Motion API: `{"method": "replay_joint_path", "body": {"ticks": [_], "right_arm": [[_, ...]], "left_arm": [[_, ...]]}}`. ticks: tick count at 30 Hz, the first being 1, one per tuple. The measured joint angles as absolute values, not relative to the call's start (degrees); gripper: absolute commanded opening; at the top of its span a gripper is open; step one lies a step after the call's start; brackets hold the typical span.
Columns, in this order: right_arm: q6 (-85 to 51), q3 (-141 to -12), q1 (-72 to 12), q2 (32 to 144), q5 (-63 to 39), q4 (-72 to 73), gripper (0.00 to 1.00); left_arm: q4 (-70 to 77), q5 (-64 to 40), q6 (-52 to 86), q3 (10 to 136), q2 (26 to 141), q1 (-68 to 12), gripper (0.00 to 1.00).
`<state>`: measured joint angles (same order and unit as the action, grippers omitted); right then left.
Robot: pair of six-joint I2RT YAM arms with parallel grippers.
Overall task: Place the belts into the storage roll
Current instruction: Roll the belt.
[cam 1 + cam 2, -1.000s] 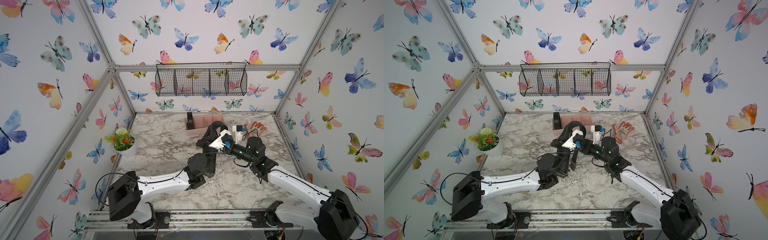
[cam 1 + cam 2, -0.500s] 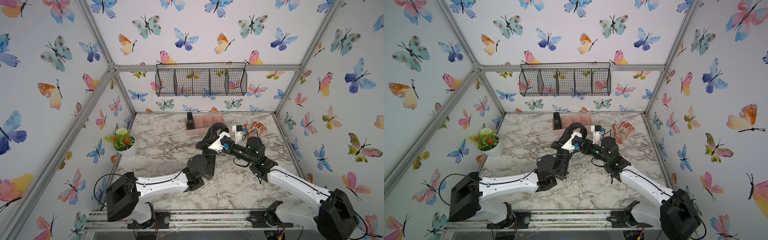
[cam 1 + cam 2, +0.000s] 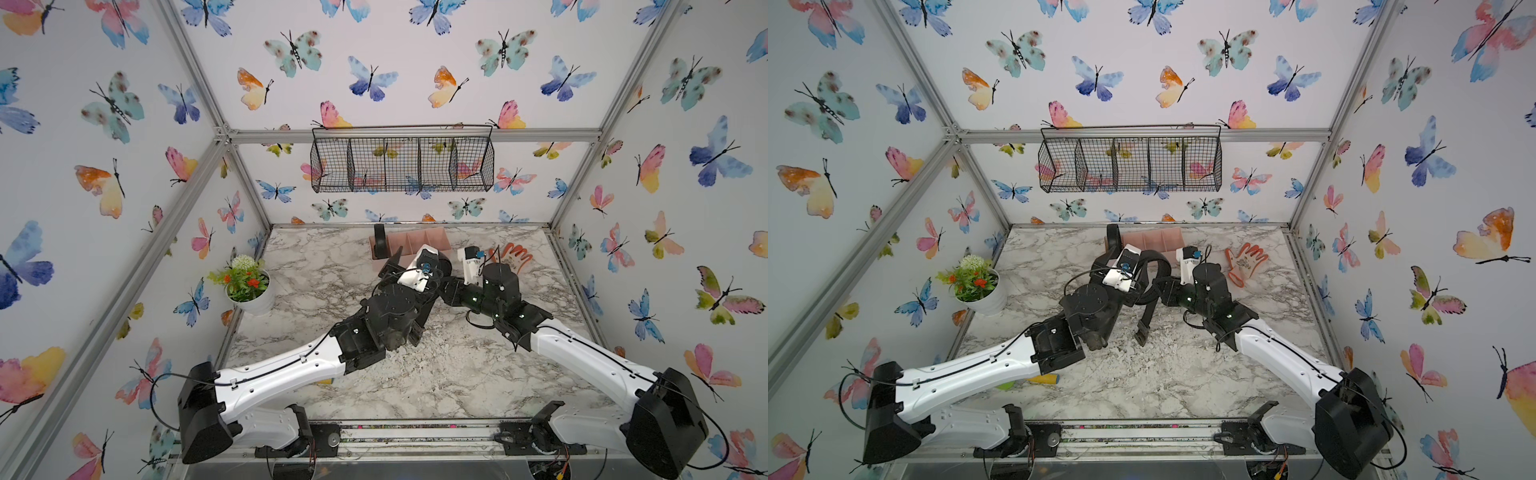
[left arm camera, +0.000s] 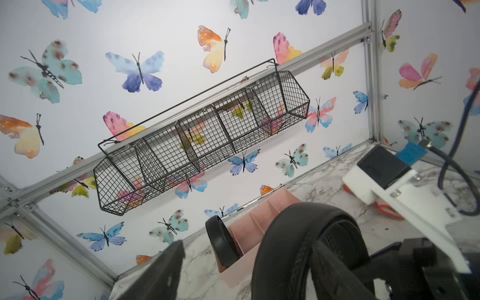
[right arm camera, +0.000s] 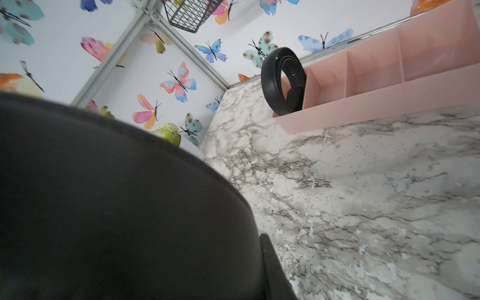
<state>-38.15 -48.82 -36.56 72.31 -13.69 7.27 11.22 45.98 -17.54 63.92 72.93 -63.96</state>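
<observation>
The pale pink storage roll (image 3: 432,240) (image 3: 1163,237) lies at the back of the marble table. One black belt (image 3: 379,241) (image 3: 1112,237) (image 5: 275,80) stands coiled in its end compartment. The other belt (image 3: 1152,266) (image 4: 293,246) arches as a loop just in front of the tray, and its tail hangs to the table (image 3: 1142,328). My right gripper (image 3: 1158,286) is shut on this belt. In the right wrist view the belt (image 5: 104,207) presses against one finger (image 5: 272,267). My left gripper (image 4: 246,280) (image 3: 405,262) is open around the loop, its fingers (image 4: 161,272) wide apart.
An orange and white glove (image 3: 513,257) (image 3: 1246,259) lies right of the tray. A potted plant (image 3: 249,291) stands at the table's left edge. A black wire basket (image 3: 401,164) hangs on the back wall. A small yellow and green thing (image 3: 1042,379) lies under my left arm.
My left gripper has opened and let go of the belt loop. My right gripper has closed on the belt. Both wrists shifted slightly toward the tray.
</observation>
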Motion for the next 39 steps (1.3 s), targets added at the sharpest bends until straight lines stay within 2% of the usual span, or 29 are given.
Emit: {"method": "replay_joint_path", "body": {"ticks": [6, 13, 23, 39], "right_arm": [[-29.39, -52.07, -36.45, 73.78, -10.39, 1.37, 0.04], [-16.88, -58.74, -36.45, 74.52, -7.81, -6.02, 0.03], [-3.73, -66.15, -36.45, 75.59, -3.16, -15.51, 0.03], [7.22, -68.36, -38.26, 75.96, 2.33, -22.39, 0.03]], "left_arm": [[-3.62, 34.11, -6.37, 73.01, 72.53, -58.61, 0.98], [-21.41, 11.86, 2.39, 85.84, 72.12, -43.13, 0.98], [-38.11, -12.91, 2.68, 94.67, 82.32, -41.98, 0.98], [-42.98, -23.27, 2.59, 96.47, 89.3, -41.93, 0.98]]}}
